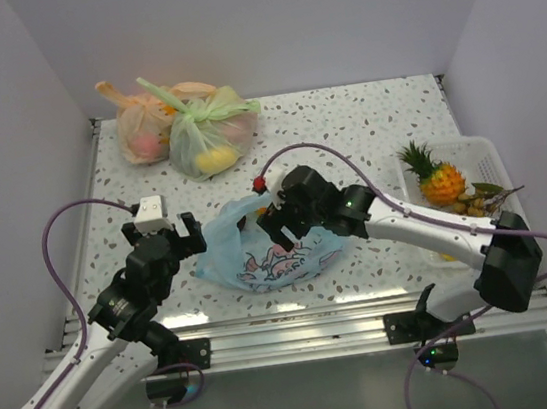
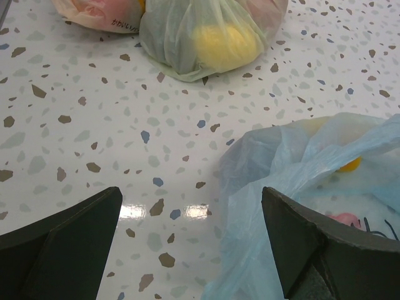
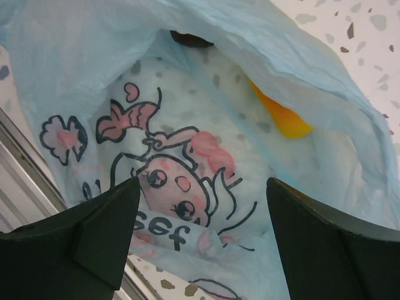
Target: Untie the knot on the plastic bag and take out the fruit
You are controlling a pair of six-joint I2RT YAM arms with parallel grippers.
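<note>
The light blue bag (image 1: 265,256) with its pink-and-black cartoon print lies at the table's near middle, its mouth open; no tied knot shows. My right gripper (image 1: 275,229) is open at the mouth, over the printed film (image 3: 181,181). Inside, a yellow-orange piece (image 3: 281,119) and a dark one (image 3: 190,39) show. My left gripper (image 1: 192,237) is open and empty beside the bag's left edge (image 2: 294,181), with bare table between its fingers (image 2: 62,244). A yellow piece (image 2: 350,165) shows through the film. The pineapple (image 1: 440,181) and tan berries (image 1: 470,205) lie in the white basket (image 1: 483,152).
A green bag (image 1: 206,133) and an orange bag (image 1: 141,131), both tied with fruit inside, stand at the back left; they also show in the left wrist view, the green bag (image 2: 200,37) and the orange bag (image 2: 94,9). The table's metal front rail (image 1: 288,313) runs just below the blue bag.
</note>
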